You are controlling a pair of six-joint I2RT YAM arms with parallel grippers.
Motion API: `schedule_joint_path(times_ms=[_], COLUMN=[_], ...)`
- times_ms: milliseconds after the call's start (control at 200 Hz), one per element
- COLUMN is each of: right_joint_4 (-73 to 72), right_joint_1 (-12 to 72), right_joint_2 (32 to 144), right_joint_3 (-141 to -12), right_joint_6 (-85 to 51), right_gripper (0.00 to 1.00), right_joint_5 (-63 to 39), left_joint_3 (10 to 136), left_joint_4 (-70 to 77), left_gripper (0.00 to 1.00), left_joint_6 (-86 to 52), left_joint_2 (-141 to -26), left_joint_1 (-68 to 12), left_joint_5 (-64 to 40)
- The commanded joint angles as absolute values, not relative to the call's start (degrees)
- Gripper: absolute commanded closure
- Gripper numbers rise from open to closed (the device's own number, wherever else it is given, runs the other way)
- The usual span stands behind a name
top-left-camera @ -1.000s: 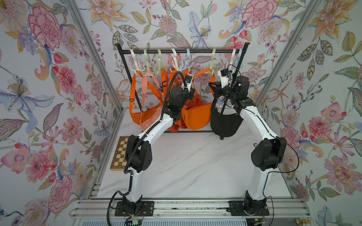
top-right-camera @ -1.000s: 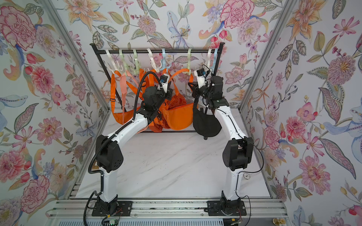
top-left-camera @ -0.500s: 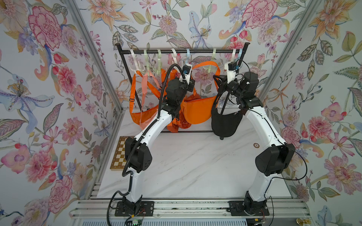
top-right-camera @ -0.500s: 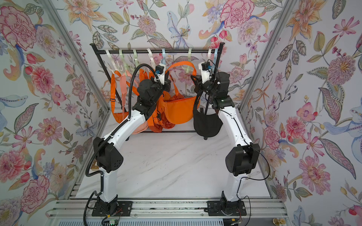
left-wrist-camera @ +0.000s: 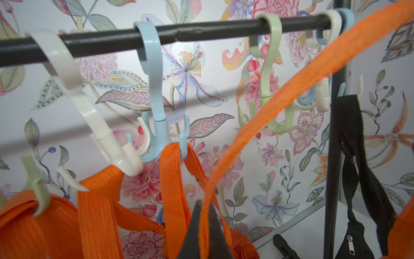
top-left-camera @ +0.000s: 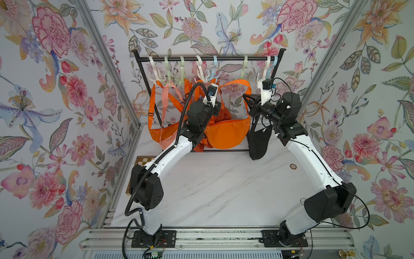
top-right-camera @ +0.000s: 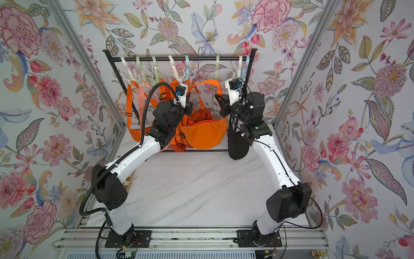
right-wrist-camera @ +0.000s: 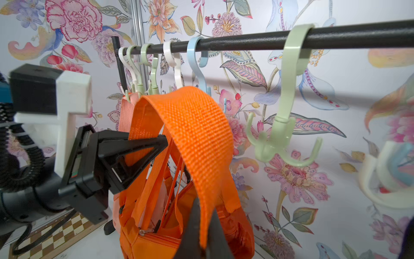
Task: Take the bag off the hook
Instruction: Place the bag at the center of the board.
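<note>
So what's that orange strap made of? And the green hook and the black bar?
Strap: woven fabric webbing, probably nylon or polyester. You can see the ribbed weave, and it looks matte and floppy.
Hook: smooth moulded plastic with a soft shine and rounded edges.
Bar: probably metal with a black coating. Its surface is slightly bumpy with a dull sheen, but I can't be sure.

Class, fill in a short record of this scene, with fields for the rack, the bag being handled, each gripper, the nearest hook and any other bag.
Rack: black metal rail carrying pastel plastic hooks
Bag handled: orange fabric crescent bag, its woven orange strap arched between the grippers
Left gripper: shut on the strap
Right gripper: shut on the strap
Nearest hook: pale green plastic hook, empty; the strap is not on it
Other bag: black fabric bag hanging beside the right arm
</note>
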State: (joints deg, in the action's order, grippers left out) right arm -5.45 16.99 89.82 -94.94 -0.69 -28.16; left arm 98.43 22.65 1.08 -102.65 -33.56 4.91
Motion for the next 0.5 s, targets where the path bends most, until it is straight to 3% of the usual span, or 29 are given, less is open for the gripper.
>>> schedule_joint_path(times_ms=[0, 495], right_joint_4=[-6.95, -4.38], right_joint_1=[18.21, 25.88], right_joint_2=[85.89, 66.64], right_joint_3=[-91.8, -71.23], right_joint_6=[-1.09, -1.92], right_gripper=[1.0, 1.0], right_joint_5=[-26.51, -18.59], left_joint_3=[93.92, 68.17], left_joint_4=[27.61, 28.77], left_gripper=[1.0, 1.0], left_joint_6=[1.13, 2.46], left_joint_2=[-96.8, -75.68], left_joint_1=[-34.18, -41.35], left_joint_5=[6.85, 16.58])
